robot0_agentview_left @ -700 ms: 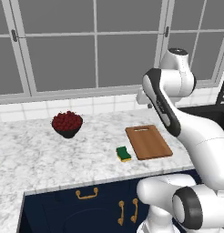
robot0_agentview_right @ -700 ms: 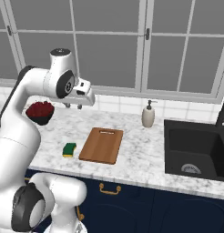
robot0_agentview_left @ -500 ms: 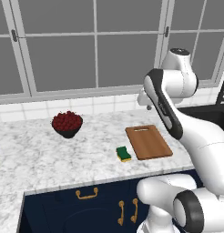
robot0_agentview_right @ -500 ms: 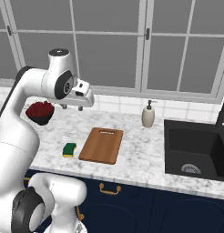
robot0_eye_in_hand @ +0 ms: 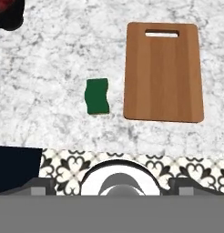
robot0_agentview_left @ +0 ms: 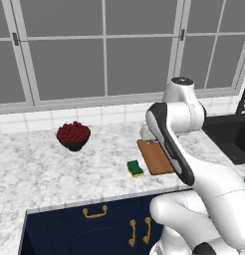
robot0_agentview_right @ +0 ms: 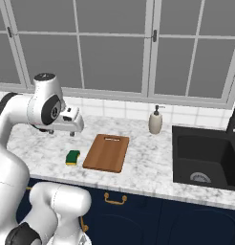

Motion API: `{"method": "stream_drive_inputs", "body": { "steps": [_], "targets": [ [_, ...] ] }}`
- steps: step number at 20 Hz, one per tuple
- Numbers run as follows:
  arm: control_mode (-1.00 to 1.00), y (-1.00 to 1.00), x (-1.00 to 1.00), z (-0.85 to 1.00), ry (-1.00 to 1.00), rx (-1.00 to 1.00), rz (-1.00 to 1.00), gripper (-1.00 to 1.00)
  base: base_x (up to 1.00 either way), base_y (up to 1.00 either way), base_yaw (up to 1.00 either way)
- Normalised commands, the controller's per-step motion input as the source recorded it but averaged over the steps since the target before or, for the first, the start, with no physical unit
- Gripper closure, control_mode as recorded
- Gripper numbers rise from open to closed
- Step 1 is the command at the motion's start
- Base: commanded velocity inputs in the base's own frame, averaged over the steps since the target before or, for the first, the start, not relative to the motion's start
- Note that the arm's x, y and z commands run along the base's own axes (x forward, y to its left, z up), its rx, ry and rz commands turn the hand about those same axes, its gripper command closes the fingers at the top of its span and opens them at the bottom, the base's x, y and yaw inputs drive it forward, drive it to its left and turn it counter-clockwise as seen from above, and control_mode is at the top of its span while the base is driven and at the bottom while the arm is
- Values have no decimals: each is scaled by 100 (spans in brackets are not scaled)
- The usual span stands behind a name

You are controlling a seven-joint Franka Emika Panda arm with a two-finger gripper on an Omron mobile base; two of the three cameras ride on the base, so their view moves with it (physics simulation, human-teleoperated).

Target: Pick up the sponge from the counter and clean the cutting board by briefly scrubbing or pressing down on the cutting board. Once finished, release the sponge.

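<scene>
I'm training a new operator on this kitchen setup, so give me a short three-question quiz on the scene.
1. True or false: the sponge lies on the cutting board.
2. Which stands nearest the sink? A) bowl of red fruit B) soap dispenser C) sponge
3. Fill in: the board's slot handle points toward the ____.

Key: 1. False, it rests on the counter beside the board. 2. B. 3. Window.
</scene>
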Motion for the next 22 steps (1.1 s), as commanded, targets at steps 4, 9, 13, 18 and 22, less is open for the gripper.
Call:
{"method": "stream_drive_inputs", "body": {
  "steps": [4, 9, 13, 18, 22],
  "targets": [
    [-100, 19, 3, -46, 4, -5, 2, -100, 0, 0, 0],
    [-100, 0, 4, -33, 2, 0, 8, -100, 0, 0, 0],
    [-100, 1, 21, -34, 7, 0, 9, -100, 0, 0, 0],
    [-100, 5, 59, -38, 8, 0, 6, -100, 0, 0, 0],
    [-100, 27, 57, -44, 7, 0, 0, -100, 0, 0, 0]
  ]
}}
